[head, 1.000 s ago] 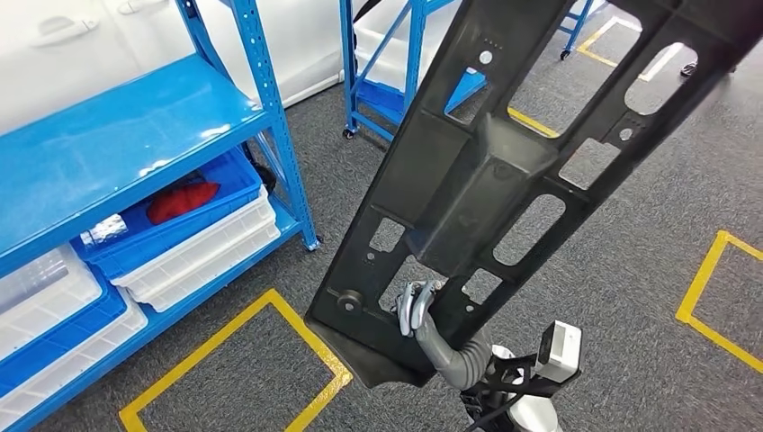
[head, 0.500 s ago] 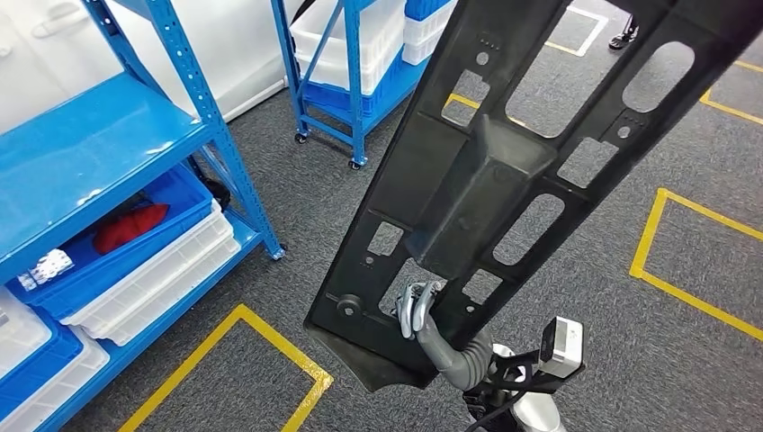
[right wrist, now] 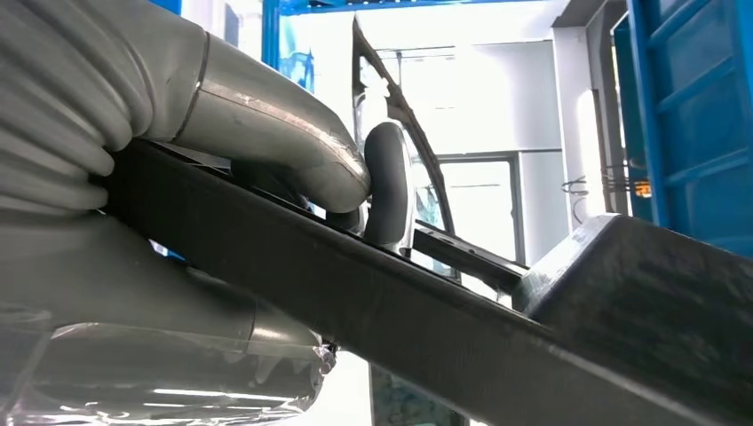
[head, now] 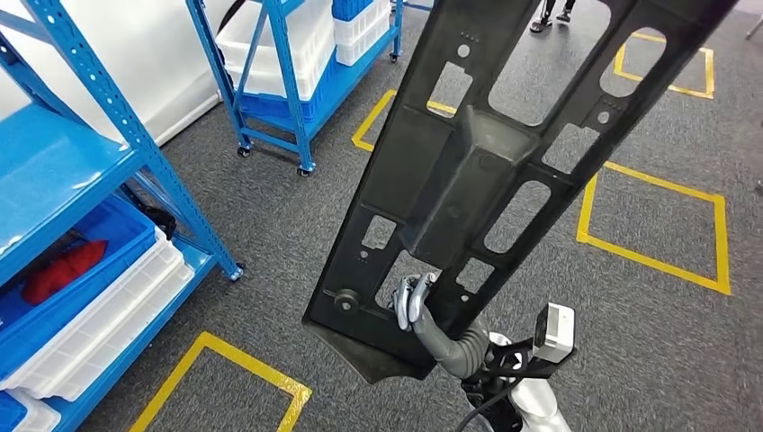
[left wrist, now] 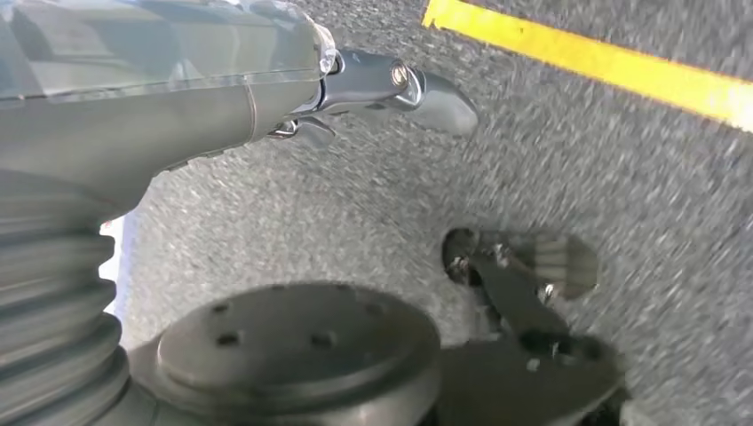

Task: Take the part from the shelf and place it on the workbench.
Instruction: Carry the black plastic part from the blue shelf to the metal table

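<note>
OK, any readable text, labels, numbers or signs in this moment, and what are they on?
None can be read.
The black part held by the right hand carries holes and ribs, no lettering.
The blue shelf, its bins and the yellow floor tape bear no visible text.

Head view looks down from high; wrist views sit close, the right sharing the part (head: 486, 171).

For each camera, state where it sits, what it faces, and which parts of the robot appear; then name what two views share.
Head view: high on the body, looking down at the black part, blue shelf and carpet; the right hand grips the part.
Left wrist view: behind the left hand, facing carpet and yellow floor tape.
Right wrist view: behind the right hand, looking along the part.
Shared: head and right wrist views both show the part gripped.
</note>
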Tool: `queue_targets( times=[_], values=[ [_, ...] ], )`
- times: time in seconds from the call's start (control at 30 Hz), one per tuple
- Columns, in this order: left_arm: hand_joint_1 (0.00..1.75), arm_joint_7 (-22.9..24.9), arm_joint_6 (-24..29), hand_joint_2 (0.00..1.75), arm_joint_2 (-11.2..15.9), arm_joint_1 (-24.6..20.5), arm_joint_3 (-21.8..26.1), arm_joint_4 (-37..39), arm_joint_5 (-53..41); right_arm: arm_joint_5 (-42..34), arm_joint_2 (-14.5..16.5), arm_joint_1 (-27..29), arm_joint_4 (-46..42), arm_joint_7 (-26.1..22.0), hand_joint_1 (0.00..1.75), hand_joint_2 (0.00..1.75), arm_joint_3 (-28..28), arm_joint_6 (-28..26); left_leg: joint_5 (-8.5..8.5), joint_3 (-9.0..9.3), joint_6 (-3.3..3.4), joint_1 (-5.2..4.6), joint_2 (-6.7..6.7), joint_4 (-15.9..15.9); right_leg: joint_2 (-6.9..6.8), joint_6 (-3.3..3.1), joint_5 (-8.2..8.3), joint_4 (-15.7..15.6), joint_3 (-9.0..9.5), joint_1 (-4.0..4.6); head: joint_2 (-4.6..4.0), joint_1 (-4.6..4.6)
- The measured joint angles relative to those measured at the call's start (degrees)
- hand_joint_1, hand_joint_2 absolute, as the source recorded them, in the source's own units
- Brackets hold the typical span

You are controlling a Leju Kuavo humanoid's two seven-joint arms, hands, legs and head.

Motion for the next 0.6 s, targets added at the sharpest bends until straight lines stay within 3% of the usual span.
queue_targets(
  times=[0.07,0.13,0.2,0.23,0.27,0.37,0.43,0.5,0.53,0.6],
  values=[
    [0.0,-1.64,-0.16,1.75,-0.09,-0.07,0.04,0.0,-0.38,0.03,-0.01,-0.24,0.17,-0.08,1.75,1.75,-0.03,0.09,0.46,0.16,0.8,0.18,1.15,-0.53,-2.46,0.47,-1.16,1.79,-0.92,0.22,0.0,0.01],
    [0.0,-3.0,-0.36,1.75,-0.12,-0.02,0.04,0.0,-0.79,0.07,-0.02,-0.55,0.2,-0.21,1.75,1.75,-0.03,0.03,0.56,0.2,1.24,0.04,2.45,-0.71,-5.4,0.73,-4.48,8.03,-3.94,0.23,0.0,0.02],
    [0.0,-3.9,-0.55,1.75,-0.13,0.1,0.02,0.0,-1.08,0.19,-0.03,-0.64,0.25,-0.46,1.75,1.75,-0.03,-0.12,0.48,0.17,1.34,-0.16,3.93,-0.68,-6.07,0.94,-6.99,14.91,-7.37,0.01,0.0,0.02],
    [0.0,-4.24,-0.6,1.75,-0.13,0.11,0.01,0.0,-1.19,0.27,-0.03,-0.63,0.27,-0.63,1.75,1.75,-0.03,-0.25,0.41,0.18,1.34,-0.21,4.65,-0.66,-6.18,0.98,-6.84,16.01,-7.95,-0.07,0.0,0.02],
    [0.0,-4.48,-0.62,1.75,-0.13,0.05,-0.02,0.0,-1.3,0.37,-0.04,-0.63,0.3,-0.81,1.75,1.75,-0.03,-0.46,0.33,0.25,1.3,-0.25,5.32,-0.64,-6.39,0.95,-5.65,14.78,-7.31,-0.13,0.0,0.02],
    [0.0,-4.69,-0.6,1.75,-0.1,-0.25,-0.05,0.0,-1.56,0.51,-0.05,-0.81,0.27,-1.39,1.75,1.75,-0.03,-1.01,-0.16,0.7,0.78,-0.48,6.97,-0.57,-9.08,0.37,-0.99,3.47,-1.28,0.22,0.0,0.02],
    [0.0,-4.67,-0.53,1.75,-0.07,-0.33,-0.06,0.0,-1.6,0.54,-0.08,-1.02,0.17,-1.69,1.75,1.75,-0.04,-1.06,-0.48,0.9,0.23,-0.77,7.94,-0.53,-10.13,-0.25,-0.52,-0.02,0.36,0.74,0.0,0.01],
    [0.0,-4.54,-0.48,1.75,-0.05,-0.36,-0.07,0.0,-1.6,0.57,-0.13,-1.02,0.07,-1.85,1.75,1.75,-0.06,-1.11,-0.77,1.07,-0.35,-0.82,8.8,-0.57,-8.94,-0.87,-0.43,-0.27,0.27,0.82,0.0,0.01],
    [0.0,-4.43,-0.44,1.75,-0.02,-0.42,-0.08,0.0,-1.59,0.6,-0.19,-0.93,0.0,-1.87,1.75,1.75,-0.08,-1.17,-1.23,1.06,-0.67,-0.73,8.26,-0.19,-8.34,-1.19,-0.32,-0.48,0.35,0.69,0.0,0.01],
    [0.0,-4.12,-0.35,1.75,0.05,-0.46,-0.08,0.0,-1.59,0.69,-0.3,-0.74,-0.17,-1.86,1.75,1.75,-0.08,-1.51,-3.78,-0.36,-1.14,-0.54,5.74,3.48,-7.25,-1.8,-0.06,-0.91,0.57,0.33,0.0,0.01]
  ],
)
